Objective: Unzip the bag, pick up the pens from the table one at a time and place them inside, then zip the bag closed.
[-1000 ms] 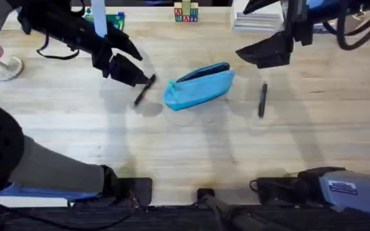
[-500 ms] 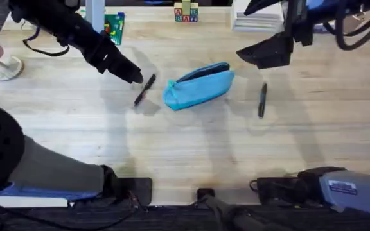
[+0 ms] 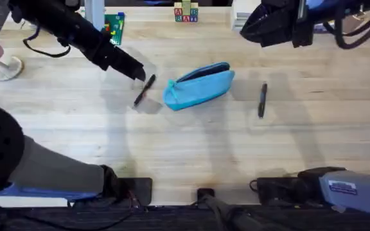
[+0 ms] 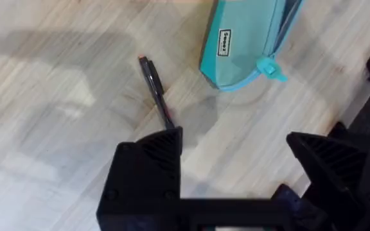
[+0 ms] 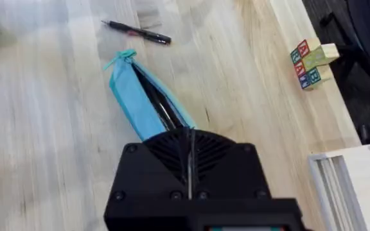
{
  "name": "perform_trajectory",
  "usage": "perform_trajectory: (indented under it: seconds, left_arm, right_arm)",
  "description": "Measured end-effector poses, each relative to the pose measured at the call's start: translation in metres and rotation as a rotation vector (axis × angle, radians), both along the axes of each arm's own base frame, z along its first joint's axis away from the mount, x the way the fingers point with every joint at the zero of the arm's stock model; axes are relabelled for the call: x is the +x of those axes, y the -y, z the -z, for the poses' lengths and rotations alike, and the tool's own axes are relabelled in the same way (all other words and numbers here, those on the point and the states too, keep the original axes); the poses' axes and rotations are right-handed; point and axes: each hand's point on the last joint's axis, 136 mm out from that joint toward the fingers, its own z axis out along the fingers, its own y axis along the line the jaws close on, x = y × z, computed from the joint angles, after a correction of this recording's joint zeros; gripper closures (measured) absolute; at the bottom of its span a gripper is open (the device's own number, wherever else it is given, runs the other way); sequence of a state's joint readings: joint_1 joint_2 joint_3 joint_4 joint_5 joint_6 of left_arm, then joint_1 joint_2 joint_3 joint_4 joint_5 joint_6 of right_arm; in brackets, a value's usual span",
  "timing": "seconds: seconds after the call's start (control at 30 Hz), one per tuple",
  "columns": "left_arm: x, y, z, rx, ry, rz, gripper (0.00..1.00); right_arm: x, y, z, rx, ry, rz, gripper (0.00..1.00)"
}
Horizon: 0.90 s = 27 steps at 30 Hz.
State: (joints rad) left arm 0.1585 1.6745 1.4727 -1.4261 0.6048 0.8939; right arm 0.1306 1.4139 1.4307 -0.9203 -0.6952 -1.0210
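Note:
The light blue bag (image 3: 199, 85) lies in the middle of the table (image 3: 185, 147), a dark gap showing along its zipper. One pen (image 3: 144, 90) lies just left of it, the other pen (image 3: 262, 99) to its right. My left gripper (image 3: 138, 72) hovers open right beside the left pen's far end; the left wrist view shows that pen (image 4: 156, 96) ahead of the open gripper (image 4: 236, 144), with the bag (image 4: 246, 35) and its teal pull tab (image 4: 272, 67) beyond. My right gripper (image 3: 246, 31) is raised at the back right, shut, beyond the bag (image 5: 143, 96) and a pen (image 5: 137, 32).
Alphabet blocks (image 3: 186, 13) and a green toy (image 3: 114, 25) stand at the far edge. A white stack (image 3: 249, 19) sits at the back right, and a white object (image 3: 5, 65) at the far left. Bare wood lies in front of the bag.
The left gripper has turned and shifted slightly beside the left pen's far end. The right gripper has closed. Bag and pens have not moved.

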Motion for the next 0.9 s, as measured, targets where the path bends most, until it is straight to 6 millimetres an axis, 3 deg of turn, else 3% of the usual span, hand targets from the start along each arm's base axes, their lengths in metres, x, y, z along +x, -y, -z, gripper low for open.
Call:
perform_trajectory:
  seconds: [0.23, 0.4, 0.5, 0.7, 0.9]
  left_arm:
    - [0.004, -0.001, -0.004, 0.006, -0.005, -0.063, 0.001]
    - [0.002, -0.005, -0.034, 0.045, 0.137, -0.123, 0.002]
    - [-0.012, -0.007, -0.050, 0.076, 0.227, -0.174, 0.001]
    - [-0.050, -0.007, -0.058, 0.104, 0.291, -0.253, 0.002]
    - [-0.070, -0.005, -0.077, 0.100, 0.353, -0.317, 0.003]
  right_arm:
    - [-0.001, 0.000, 0.000, -0.001, -0.004, 0.000, 0.970]
    - [-0.004, 0.001, 0.003, -0.005, -0.021, -0.003, 0.971]
    - [-0.006, 0.001, 0.004, -0.012, -0.017, -0.015, 0.971]
    - [-0.011, 0.002, 0.007, -0.043, 0.019, -0.075, 0.971]
    - [-0.012, 0.002, 0.010, -0.092, 0.116, -0.178, 0.971]
